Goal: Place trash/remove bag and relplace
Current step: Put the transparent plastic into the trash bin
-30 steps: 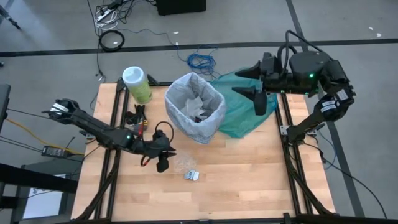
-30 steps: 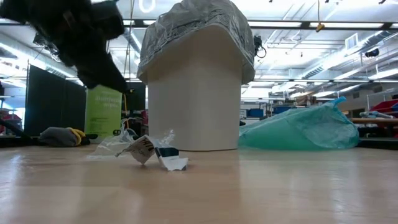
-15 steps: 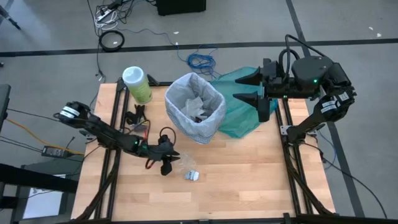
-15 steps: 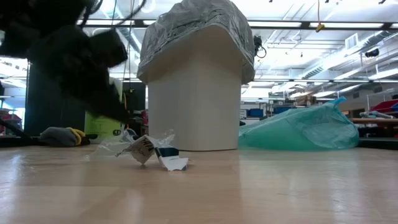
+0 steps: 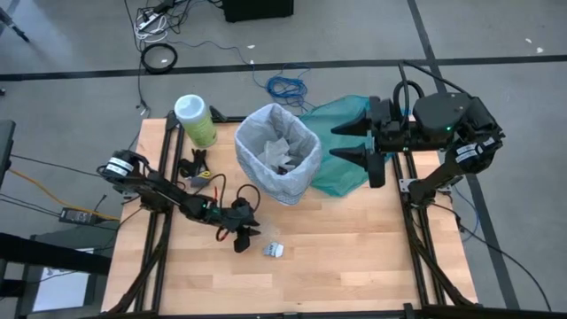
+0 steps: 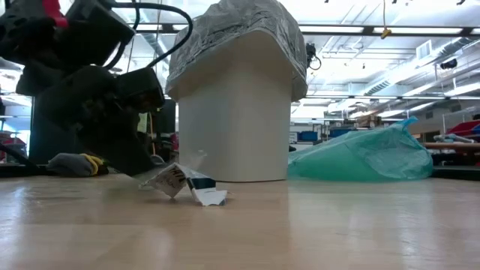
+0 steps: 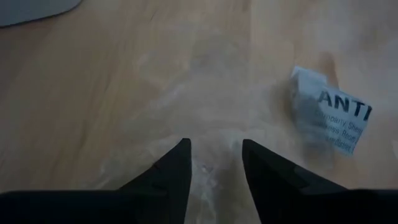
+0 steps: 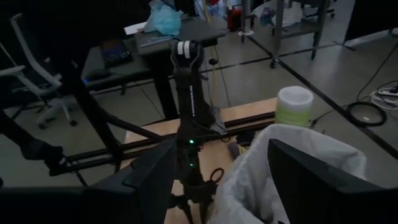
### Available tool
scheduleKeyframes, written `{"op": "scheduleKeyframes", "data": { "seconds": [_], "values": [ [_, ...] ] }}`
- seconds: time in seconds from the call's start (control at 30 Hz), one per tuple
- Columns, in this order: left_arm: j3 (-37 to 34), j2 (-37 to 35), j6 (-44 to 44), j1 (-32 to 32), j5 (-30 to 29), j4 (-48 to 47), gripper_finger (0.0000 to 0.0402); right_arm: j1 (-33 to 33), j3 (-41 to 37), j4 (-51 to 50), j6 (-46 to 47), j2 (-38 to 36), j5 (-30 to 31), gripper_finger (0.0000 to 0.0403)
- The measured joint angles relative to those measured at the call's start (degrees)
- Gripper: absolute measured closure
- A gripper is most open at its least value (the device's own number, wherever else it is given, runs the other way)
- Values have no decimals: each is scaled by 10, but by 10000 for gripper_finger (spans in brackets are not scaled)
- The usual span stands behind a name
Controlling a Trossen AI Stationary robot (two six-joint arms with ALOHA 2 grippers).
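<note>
The left gripper (image 5: 241, 232) is seen lowered to the pale wooden table (image 5: 354, 248), its dark fingers (image 7: 168, 171) spread apart over a thin clear plastic scrap (image 7: 211, 124), nothing clamped between them. Just to its right, a small crumpled white printed wrapper (image 5: 274, 250) lies on the bare wood, near the front of the white plastic bin (image 5: 277, 152). The bin is lined with the pale grey-white crinkly liner bag (image 6: 232, 34), with scraps of paper trash (image 5: 282, 159) inside. The right gripper (image 5: 354, 142), jaws held wide and empty, is poised above the teal-green translucent plastic bag (image 5: 341, 164) at the bin's right.
</note>
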Motion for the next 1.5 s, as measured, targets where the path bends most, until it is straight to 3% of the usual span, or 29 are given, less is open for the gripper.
{"op": "scheduleKeyframes", "data": {
  "seconds": [0.23,0.43,0.57,0.73,1.03,1.13,1.23,1.3,1.37,1.5],
  "values": [
    [13,37,-40,-3,-20,-25,258,14,0,19,18,3,-1,160],
    [24,40,-82,-2,-27,-50,381,24,0,39,26,3,0,161],
    [42,34,-144,-1,-17,-73,396,29,0,51,24,3,-1,163],
    [103,15,-161,-12,25,-138,399,36,0,6,28,3,-3,170],
    [313,-27,-34,-18,6,-458,400,60,0,-21,25,5,-7,195],
    [372,-32,5,-19,-45,-551,399,67,0,-26,23,5,-7,197],
    [372,-29,57,-22,-138,-605,389,75,-3,-32,25,4,-1,193],
    [356,-31,93,-18,-151,-598,375,78,-11,-30,28,4,2,187],
    [333,-32,109,-8,-111,-572,359,83,-14,-32,28,5,2,179],
    [274,-30,104,5,29,-481,323,95,-24,-29,36,4,3,160]
  ]
}}
